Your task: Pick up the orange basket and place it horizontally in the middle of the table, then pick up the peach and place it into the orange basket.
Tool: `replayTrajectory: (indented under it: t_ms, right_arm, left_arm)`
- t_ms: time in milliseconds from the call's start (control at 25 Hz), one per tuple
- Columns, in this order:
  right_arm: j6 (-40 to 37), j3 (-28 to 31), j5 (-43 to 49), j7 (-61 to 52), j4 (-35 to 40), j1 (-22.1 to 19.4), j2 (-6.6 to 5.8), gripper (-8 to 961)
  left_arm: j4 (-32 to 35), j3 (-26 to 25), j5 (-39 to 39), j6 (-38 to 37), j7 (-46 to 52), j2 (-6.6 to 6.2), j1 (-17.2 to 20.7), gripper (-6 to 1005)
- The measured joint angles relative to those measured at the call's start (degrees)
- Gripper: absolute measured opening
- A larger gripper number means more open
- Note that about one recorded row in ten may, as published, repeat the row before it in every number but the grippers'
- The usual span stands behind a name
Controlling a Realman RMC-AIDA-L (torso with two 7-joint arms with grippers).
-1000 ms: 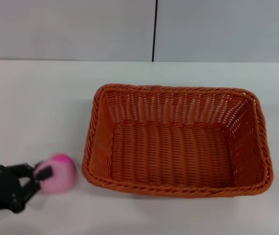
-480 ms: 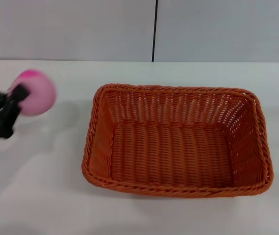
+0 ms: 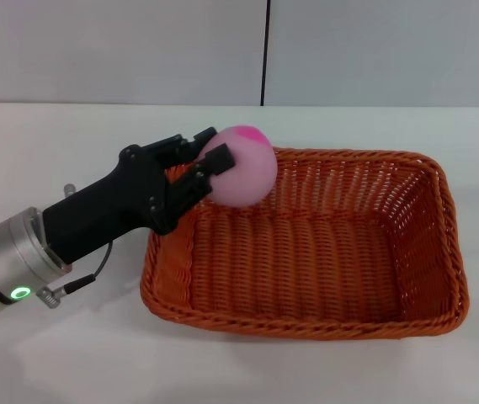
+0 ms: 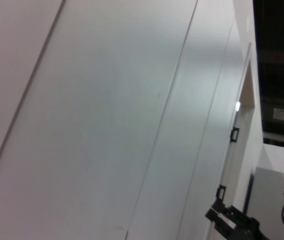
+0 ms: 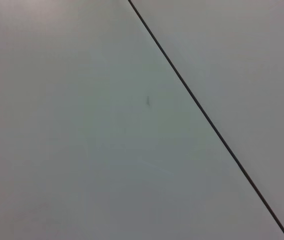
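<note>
The orange basket [image 3: 306,240] lies lengthwise across the middle of the white table [image 3: 54,151], open side up and empty inside. My left gripper [image 3: 210,172] is shut on the peach [image 3: 241,167], a pale-pink ball with a magenta patch on top. It holds the peach in the air above the basket's far left corner. The black left arm reaches in from the lower left. My right gripper shows only at the lower right of the left wrist view.
A grey panelled wall [image 3: 348,50] with a dark vertical seam backs the table. Both wrist views show wall panels. Bare tabletop lies to the left of and in front of the basket.
The left gripper lifted the peach from the table at the basket's near left, swung up and left, then carried it right to above the basket's far left corner.
</note>
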State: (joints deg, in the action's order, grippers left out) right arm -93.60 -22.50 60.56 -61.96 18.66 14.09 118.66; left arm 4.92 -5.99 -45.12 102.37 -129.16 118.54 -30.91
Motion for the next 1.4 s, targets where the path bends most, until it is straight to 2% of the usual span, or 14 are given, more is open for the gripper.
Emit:
replayTrajectory:
  t_ms: [240, 360, 440, 520, 560, 600, 640, 720, 760, 800, 880, 1160, 1400]
  right_arm:
    - [0.00, 0.00, 0.00, 0.00, -0.63, -0.11, -0.05, 478]
    - [-0.01, 0.00, -0.02, 0.00, -0.70, -0.12, 0.01, 478]
    - [-0.03, 0.00, -0.13, 0.00, -0.72, -0.15, 0.02, 478]
    - [-0.06, 0.00, -0.15, 0.00, -0.73, -0.17, 0.03, 478]
    - [-0.12, 0.01, -0.17, 0.00, -0.74, -0.24, 0.08, 478]
    - [-0.14, 0.16, -0.18, 0.00, -0.74, -0.30, 0.09, 478]
    - [-0.14, 0.16, -0.18, 0.00, -0.74, -0.30, 0.09, 478]
    - [-0.17, 0.58, -0.20, 0.00, -0.81, -0.36, 0.11, 478]
    - [-0.19, 1.74, -0.23, 0.00, -1.31, -0.38, 0.11, 478]
    - [-0.19, 1.74, -0.23, 0.00, -1.31, -0.38, 0.11, 478]
    - [-0.19, 4.42, -0.28, 0.00, -2.57, -0.31, 0.11, 478]
    - [-0.22, 8.38, -0.35, 0.40, -3.79, -0.16, 0.08, 478]
    - [-0.26, 9.98, -0.36, 0.49, -3.81, -0.29, 0.08, 478]
  left_arm:
    - [-0.47, -1.54, -0.54, -0.16, -0.18, -0.08, 0.55, 254]
    - [-0.52, -2.73, -0.58, -0.02, -0.21, -0.13, 1.01, 380]
    - [-2.08, -10.13, -0.63, 0.72, -1.17, -0.21, 3.87, 464]
    - [-2.08, -10.13, -0.63, 0.72, -1.17, -0.21, 3.87, 508]
    - [-2.69, -12.54, -0.62, 1.08, -2.10, -0.22, 5.02, 530]
    - [-4.81, -19.73, -0.64, 2.25, -5.62, -0.23, 8.32, 552]
    - [-6.03, -23.38, -0.63, 2.70, -7.55, -0.22, 9.90, 574]
    - [-6.03, -23.38, -0.63, 2.70, -7.55, -0.22, 9.90, 618]
    - [-7.87, -28.10, -0.65, 3.07, -10.16, -0.15, 12.05, 640]
    - [-11.34, -35.37, -0.70, 3.17, -14.64, 0.02, 15.74, 697]
    - [-13.43, -39.94, -0.69, 3.13, -17.40, 0.08, 17.91, 810]
    - [-13.17, -45.67, -0.63, 3.31, -18.06, -0.07, 18.60, 813]
    - [-13.18, -46.86, -0.58, 3.17, -18.08, -0.02, 18.00, 813]
